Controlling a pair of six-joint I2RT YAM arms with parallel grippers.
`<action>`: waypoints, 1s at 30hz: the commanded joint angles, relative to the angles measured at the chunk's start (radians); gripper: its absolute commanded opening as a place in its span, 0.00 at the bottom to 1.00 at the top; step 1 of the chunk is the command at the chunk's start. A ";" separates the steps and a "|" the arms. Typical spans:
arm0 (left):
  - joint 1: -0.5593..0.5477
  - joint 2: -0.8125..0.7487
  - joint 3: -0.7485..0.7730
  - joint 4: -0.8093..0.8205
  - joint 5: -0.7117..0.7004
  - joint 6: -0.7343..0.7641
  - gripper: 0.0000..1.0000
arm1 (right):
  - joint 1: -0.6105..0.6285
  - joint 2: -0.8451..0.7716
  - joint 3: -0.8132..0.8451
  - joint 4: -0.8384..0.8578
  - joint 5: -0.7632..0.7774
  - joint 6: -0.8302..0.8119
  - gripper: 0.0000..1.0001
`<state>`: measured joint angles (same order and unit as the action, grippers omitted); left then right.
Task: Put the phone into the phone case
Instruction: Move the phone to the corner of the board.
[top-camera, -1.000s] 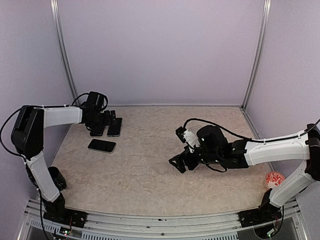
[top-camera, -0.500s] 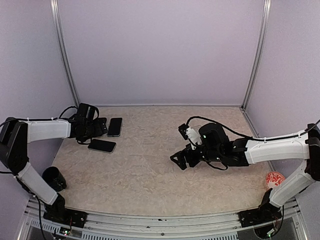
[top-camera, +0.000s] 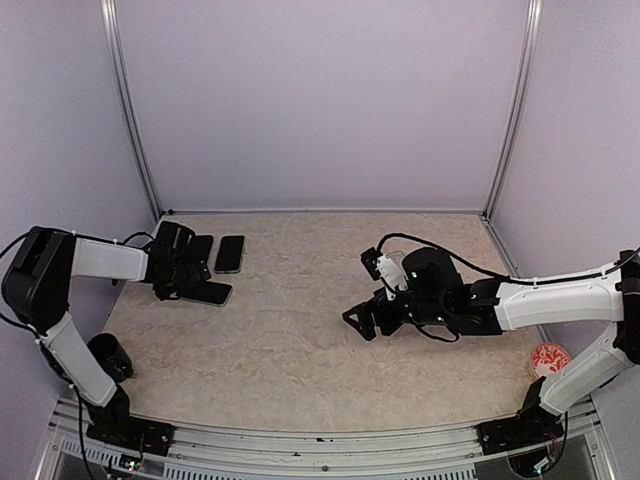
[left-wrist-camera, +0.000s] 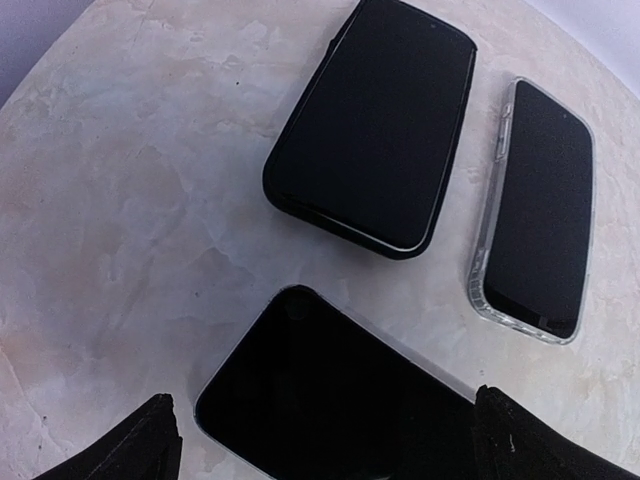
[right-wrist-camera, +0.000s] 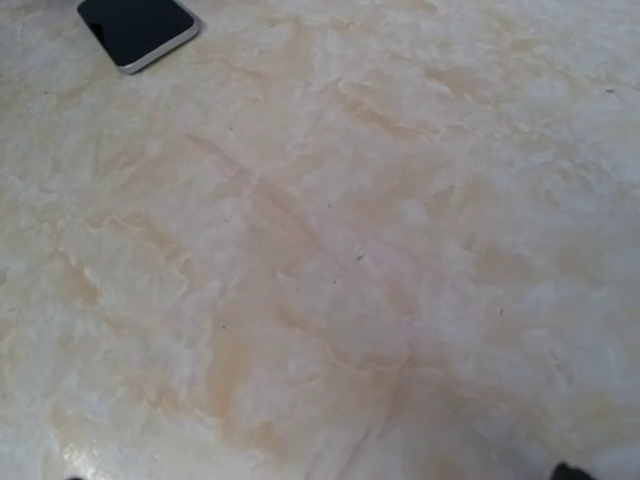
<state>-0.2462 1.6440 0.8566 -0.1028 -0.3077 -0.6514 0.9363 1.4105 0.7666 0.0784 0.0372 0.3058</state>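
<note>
Three black phones lie at the table's far left. A bare phone with a silver edge (left-wrist-camera: 330, 400) (top-camera: 210, 292) lies nearest. My left gripper (left-wrist-camera: 335, 445) (top-camera: 186, 287) is open, its fingertips (left-wrist-camera: 140, 440) either side of this phone's near end, just above it. A phone in a black case (left-wrist-camera: 370, 125) lies behind. The transparent phone case (left-wrist-camera: 490, 240) (top-camera: 229, 254) shows as a clear rim around a black phone; its ring mark is hidden. My right gripper (top-camera: 361, 322) is open and empty over bare table at mid-right; the bare phone shows far off (right-wrist-camera: 135, 25).
A black cup (top-camera: 105, 355) stands by the left arm's lower links. A round red-patterned disc (top-camera: 548, 358) lies at the right edge. Lilac walls close the back and sides.
My left gripper has drawn back from the two rear phones, swung left and come down at the near phone. My right arm has shifted only slightly.
</note>
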 joint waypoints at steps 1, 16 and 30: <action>0.017 0.057 0.018 0.026 -0.002 -0.013 0.99 | -0.005 -0.030 -0.012 0.014 -0.004 0.012 1.00; 0.042 0.163 0.074 0.059 0.106 0.015 0.99 | -0.005 -0.024 -0.017 0.025 -0.012 0.019 1.00; -0.039 0.240 0.111 0.080 0.145 0.047 0.99 | -0.005 -0.019 -0.011 0.030 -0.015 0.018 1.00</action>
<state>-0.2432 1.8320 0.9424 0.0029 -0.2184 -0.6189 0.9356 1.4071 0.7589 0.0814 0.0265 0.3161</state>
